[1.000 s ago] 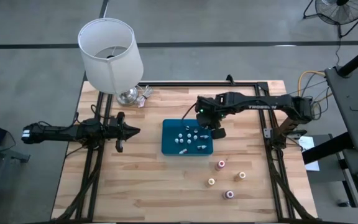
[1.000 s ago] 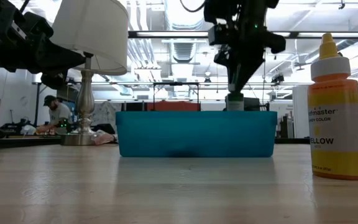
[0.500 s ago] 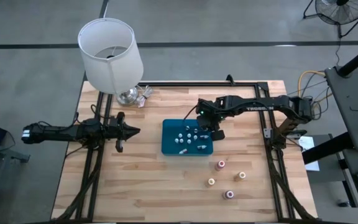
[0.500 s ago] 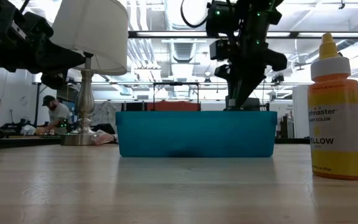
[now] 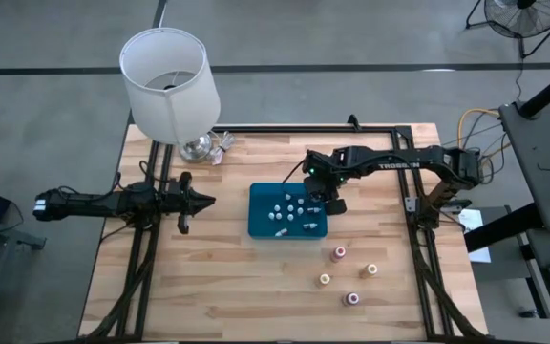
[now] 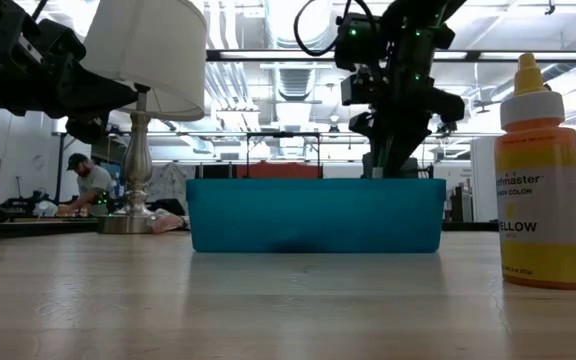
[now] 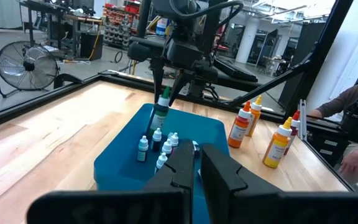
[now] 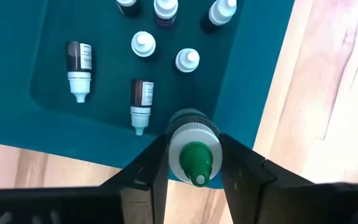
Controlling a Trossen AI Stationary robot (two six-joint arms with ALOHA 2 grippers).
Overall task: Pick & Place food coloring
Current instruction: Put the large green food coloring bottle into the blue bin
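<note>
Right now the right gripper has its fingers closed partway on the green bottle, one pad each side of the white collar just below the green tip. It is lowered upright between them, into the tray near its edge. Beneath and beyond the fingertips, small white-capped bottles stand or lie on the tray floor. Four more bottles stand on the table, well apart from either gripper.

I judge the bottle light, its plastic smooth and slightly squeezable; the ridged collar looks like the surest hold, since the tapered tip would slip.

The left gripper waits far from the tray, fingers pressed together on nothing.
</note>
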